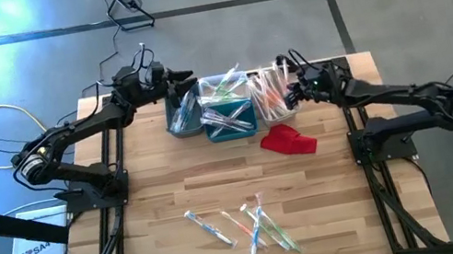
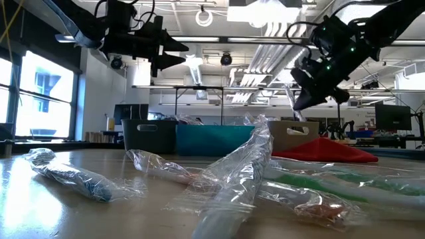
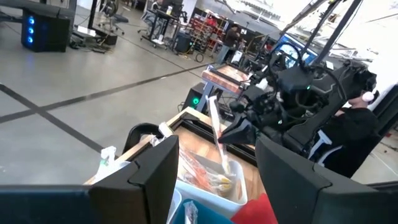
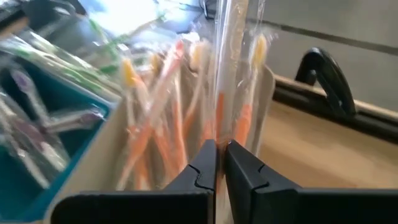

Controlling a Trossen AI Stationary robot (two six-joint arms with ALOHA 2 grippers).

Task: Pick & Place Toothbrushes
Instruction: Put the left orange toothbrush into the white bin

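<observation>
Nearest you, loose toothbrushes [image 1: 244,225] lie scattered on the table's [image 1: 161,180] front edge, awaiting sorting. Farther back, past the red cloth [image 1: 288,140], your right gripper [image 4: 217,163] is clenched on an orange-handled wrapped toothbrush [image 4: 225,74], held upright over the white bin [image 1: 270,99], presumably to drop it among like colours. Your left gripper [image 3: 217,171] hovers released above the grey bin [image 1: 182,116], empty.

A large open industrial lab or workshop. A wooden worktop [image 1: 247,189] on a dark metal frame stands on a bare grey concrete floor [image 1: 236,22] marked with dark lines. Beyond are exposed ceiling pipes [image 2: 265,46], hanging lights [image 2: 204,16], computer monitors [image 2: 392,118] and other workstations [image 3: 168,25].
</observation>
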